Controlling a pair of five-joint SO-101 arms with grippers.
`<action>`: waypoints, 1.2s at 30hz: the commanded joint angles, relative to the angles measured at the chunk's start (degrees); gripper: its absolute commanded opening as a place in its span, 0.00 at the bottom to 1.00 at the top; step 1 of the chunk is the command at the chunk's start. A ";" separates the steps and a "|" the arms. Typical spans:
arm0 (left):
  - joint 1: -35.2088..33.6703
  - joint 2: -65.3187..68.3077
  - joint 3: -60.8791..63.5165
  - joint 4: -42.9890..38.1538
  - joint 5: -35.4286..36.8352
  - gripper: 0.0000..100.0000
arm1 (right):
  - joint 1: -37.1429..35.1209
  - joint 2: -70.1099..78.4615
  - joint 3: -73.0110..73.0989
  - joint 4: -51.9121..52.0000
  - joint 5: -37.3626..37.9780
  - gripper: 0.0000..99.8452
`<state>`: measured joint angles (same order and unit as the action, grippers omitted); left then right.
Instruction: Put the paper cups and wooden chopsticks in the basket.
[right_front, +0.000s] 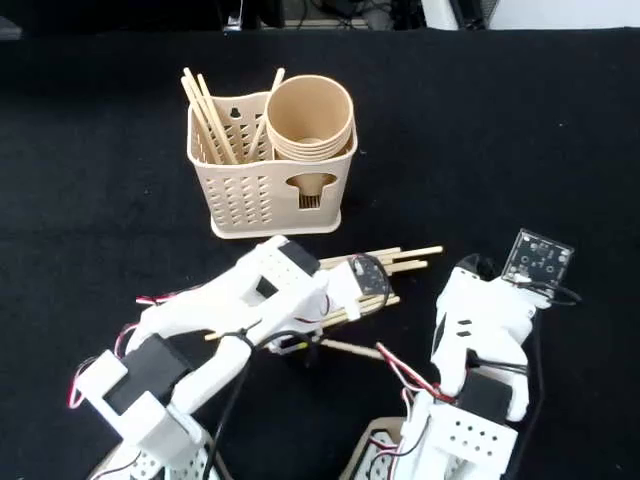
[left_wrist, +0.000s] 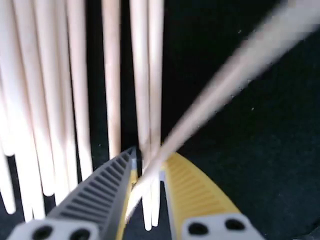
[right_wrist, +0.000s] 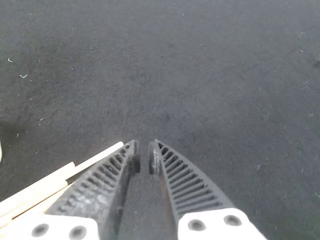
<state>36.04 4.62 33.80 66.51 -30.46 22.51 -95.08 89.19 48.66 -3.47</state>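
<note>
Left claw (left_wrist: 147, 159) grips chopsticks (left_wrist: 142, 75) lying flat, left-to-right.

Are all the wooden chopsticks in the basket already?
No, several chopsticks lie on the black table in front of the basket, which holds just a few.

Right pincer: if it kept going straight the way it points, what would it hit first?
Likely just the black table cover; nothing else lies ahead of the right pincer. The chopsticks lie beside it.
</note>
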 joint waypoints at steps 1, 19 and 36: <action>0.66 -0.26 0.75 -0.70 0.26 0.03 | -0.79 -0.57 -0.22 -0.88 -0.35 0.06; -0.48 -9.41 -2.24 5.36 2.02 0.03 | -0.62 -0.57 -0.04 -0.88 -0.35 0.06; -6.81 -18.46 1.45 7.12 1.67 0.03 | -0.62 -0.57 -0.04 -0.97 -0.44 0.06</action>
<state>29.10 -12.88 34.59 75.30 -28.88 22.51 -95.08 89.36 48.66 -3.47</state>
